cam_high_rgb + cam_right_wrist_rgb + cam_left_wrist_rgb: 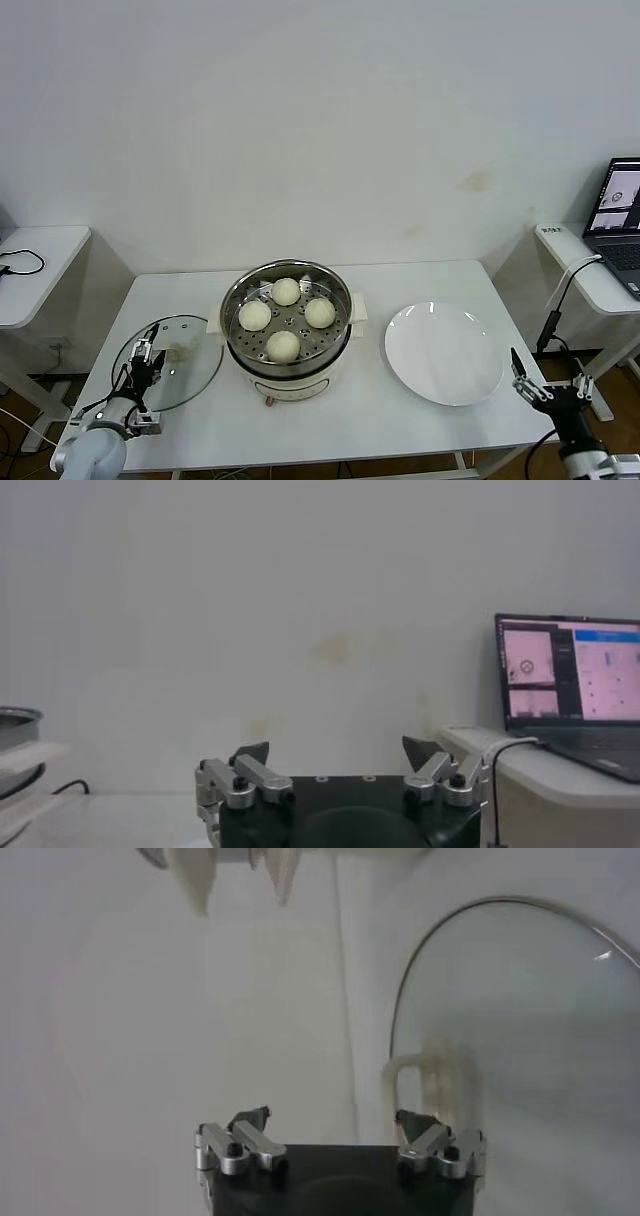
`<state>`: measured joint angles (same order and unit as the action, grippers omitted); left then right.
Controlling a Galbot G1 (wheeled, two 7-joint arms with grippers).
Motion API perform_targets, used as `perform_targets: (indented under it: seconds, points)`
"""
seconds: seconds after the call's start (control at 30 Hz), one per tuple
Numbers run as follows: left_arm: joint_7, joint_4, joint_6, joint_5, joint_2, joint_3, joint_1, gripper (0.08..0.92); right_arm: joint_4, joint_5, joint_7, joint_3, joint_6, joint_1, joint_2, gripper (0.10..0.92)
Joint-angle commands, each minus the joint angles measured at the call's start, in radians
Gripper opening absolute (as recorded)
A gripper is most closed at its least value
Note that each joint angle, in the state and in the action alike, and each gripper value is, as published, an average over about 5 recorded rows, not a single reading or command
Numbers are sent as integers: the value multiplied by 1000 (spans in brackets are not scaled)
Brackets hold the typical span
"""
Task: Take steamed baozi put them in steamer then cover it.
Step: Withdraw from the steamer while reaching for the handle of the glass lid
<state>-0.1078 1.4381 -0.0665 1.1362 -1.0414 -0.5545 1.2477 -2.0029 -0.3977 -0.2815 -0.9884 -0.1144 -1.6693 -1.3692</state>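
Note:
The steamer [240,300] stands at the table's middle with several cream-white baozi [286,291] on its perforated tray. The cover [190,375], a clear glass lid with a cream handle [178,352], lies flat on the table left of the steamer. My left gripper [147,354] is open, low over the lid's left part. In the left wrist view it [333,1118] holds nothing, with the lid [520,1018] and its handle [425,1073] just ahead of one finger. My right gripper [548,388] is open and empty by the table's front right corner; the right wrist view [335,748] shows the same.
An empty white plate [443,352] lies right of the steamer. A side table with a laptop [618,210] and cable stands at the far right, also seen from the right wrist as the laptop [570,680]. Another small white table [35,260] stands at the left.

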Motion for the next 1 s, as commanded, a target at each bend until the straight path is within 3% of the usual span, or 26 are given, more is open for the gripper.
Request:
perform_targets:
  seconds: [0.03, 0.7, 1.0]
  points:
    - [3, -45, -1, 10, 3, 15, -41, 823, -10, -2, -4, -3, -5, -17, -12, 823]
    - [14, -109, 0, 26, -3, 38, -122, 814, -6, 7, -16, 19, -18, -34, -33, 823]
    - [12, -145, -4, 32, -6, 41, -133, 584, -1, 9, -19, 32, -15, -27, -37, 823]
